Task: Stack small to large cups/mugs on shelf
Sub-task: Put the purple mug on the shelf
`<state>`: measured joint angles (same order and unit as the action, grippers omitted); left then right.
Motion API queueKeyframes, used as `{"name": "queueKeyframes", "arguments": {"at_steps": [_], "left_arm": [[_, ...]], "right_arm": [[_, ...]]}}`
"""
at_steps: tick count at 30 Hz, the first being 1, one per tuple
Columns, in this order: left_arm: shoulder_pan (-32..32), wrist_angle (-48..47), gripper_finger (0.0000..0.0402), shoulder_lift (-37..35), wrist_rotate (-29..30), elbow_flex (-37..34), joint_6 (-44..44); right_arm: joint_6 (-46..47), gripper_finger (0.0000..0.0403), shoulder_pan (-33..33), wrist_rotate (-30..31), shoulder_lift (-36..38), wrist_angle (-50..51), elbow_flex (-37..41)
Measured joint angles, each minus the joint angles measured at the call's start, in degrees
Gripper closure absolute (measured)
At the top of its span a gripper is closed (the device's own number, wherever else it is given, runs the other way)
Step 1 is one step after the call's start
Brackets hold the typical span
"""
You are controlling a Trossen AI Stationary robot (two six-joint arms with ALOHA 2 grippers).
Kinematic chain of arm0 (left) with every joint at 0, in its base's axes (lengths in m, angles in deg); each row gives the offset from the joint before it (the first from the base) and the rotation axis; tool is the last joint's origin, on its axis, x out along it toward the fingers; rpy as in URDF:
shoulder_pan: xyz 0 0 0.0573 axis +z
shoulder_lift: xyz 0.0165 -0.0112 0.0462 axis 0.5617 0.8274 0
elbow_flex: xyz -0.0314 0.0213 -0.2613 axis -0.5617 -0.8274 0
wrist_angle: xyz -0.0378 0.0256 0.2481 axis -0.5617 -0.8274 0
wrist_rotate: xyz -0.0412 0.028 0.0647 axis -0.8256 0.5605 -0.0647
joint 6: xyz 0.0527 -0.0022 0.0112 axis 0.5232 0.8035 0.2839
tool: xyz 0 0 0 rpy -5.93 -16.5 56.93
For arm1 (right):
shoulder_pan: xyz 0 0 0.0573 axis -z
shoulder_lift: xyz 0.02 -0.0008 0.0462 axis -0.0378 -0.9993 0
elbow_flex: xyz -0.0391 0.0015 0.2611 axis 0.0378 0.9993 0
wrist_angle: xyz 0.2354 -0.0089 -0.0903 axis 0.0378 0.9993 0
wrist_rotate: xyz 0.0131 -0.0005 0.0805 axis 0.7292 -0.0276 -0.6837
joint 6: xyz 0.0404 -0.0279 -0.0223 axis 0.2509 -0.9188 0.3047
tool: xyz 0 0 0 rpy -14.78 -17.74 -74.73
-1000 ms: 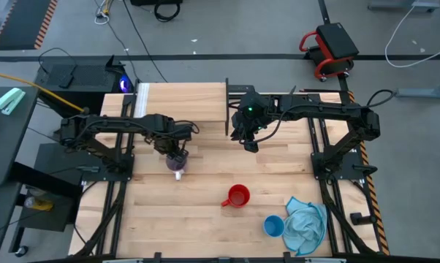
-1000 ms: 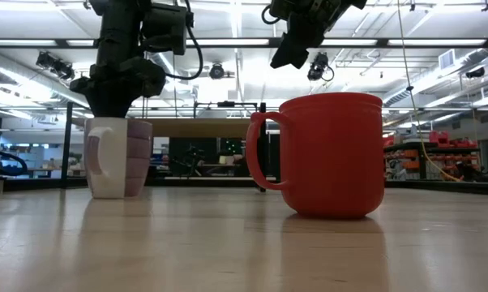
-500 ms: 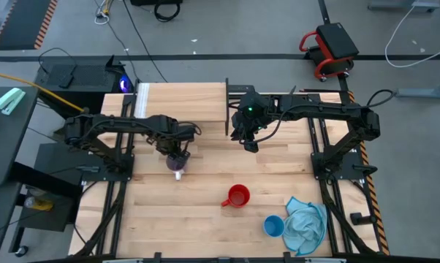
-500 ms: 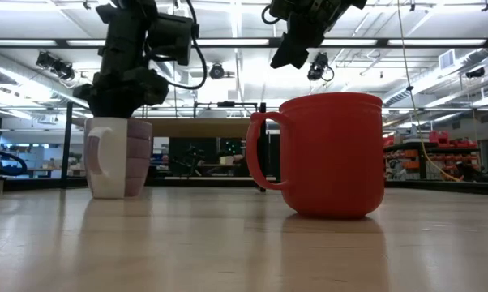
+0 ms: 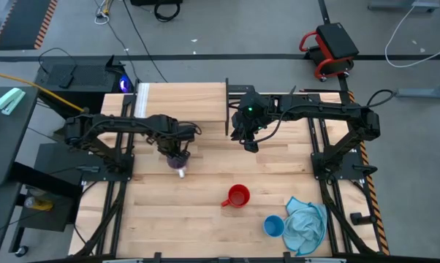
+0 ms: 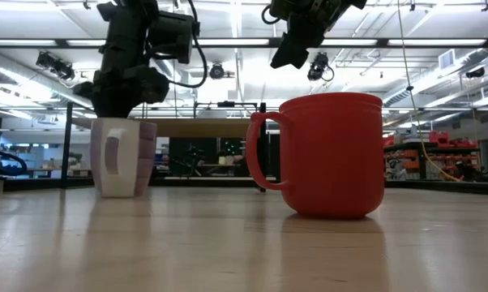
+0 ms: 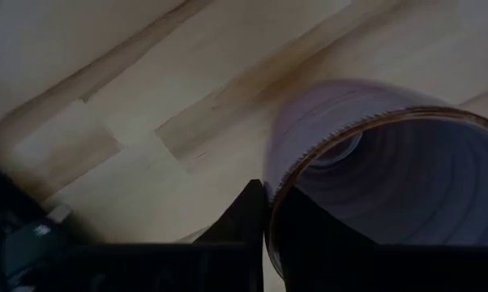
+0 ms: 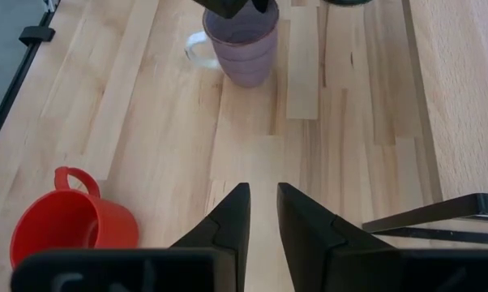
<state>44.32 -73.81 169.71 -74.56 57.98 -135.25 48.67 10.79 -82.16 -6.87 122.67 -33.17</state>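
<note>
The pale purple cup (image 5: 180, 171) stands on its base on the table, left of centre, with my left gripper (image 5: 177, 156) shut on it from above. In the low view the cup (image 6: 122, 158) is upright under the gripper. The red cup (image 5: 238, 196) stands on its base nearer the front, handle to the left. Standing at the front right beside a cloth is the light blue cup (image 5: 272, 226). The shelf (image 5: 182, 102) is at the far edge. My right gripper (image 5: 248, 140) hangs open in the air near the shelf's right end, holding nothing. My left gripper pinches the purple cup's wall at the rim (image 7: 273, 203), one finger (image 7: 246, 221) outside and the other inside the cup. The fingers come from above, pointing down. The cup stays upright with its base (image 6: 122, 193) on the table.
A light blue cloth (image 5: 306, 225) lies crumpled at the front right corner. The shelf has a white strip (image 5: 142, 101) along its left short edge. Bare tabletop (image 5: 169, 219) lies at the front left and between the purple and red cups.
My left gripper has shut on the purple cup's rim. The cup has turned a little on the table, its handle swinging round toward the near edge, and stays on its base.
</note>
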Motion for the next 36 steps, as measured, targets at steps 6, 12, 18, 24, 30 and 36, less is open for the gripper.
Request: {"name": "queueKeyframes", "arguments": {"at_steps": [6, 12, 18, 24, 30, 36], "left_arm": [[0.0, -6.8, 0.0382, 0.0, -0.1, 7.2, 1.5], [0.3, -17.9, 0.0382, 0.0, -0.2, 18.1, 2.6], [2.7, -22.6, 0.0382, -0.6, 1.0, 29.8, 6.4], [9.2, -22.9, 0.0382, -1.0, 3.0, 36.6, 11.6], [17.7, -23.0, 0.0382, -0.9, 3.0, 36.7, 18.3], [26.4, -23.3, 0.0382, -0.6, 3.7, 36.7, 26.9]], "right_arm": [[0.0, 0.033, 0.0, 0.0, 0.0, 0.0, 0.0], [0.1, 0.033, 0.0, 0.0, 0.0, 0.1, 0.0], [0.0, 0.033, 0.0, 0.0, 0.0, 0.6, 0.0], [0.0, 0.033, 0.0, -1.5, 0.0, 1.0, 0.0], [0.0, 0.033, 0.0, -1.7, 0.0, 1.1, 0.0], [1.5, 0.033, 0.0, -1.7, 0.0, 0.8, 0.0]]}}
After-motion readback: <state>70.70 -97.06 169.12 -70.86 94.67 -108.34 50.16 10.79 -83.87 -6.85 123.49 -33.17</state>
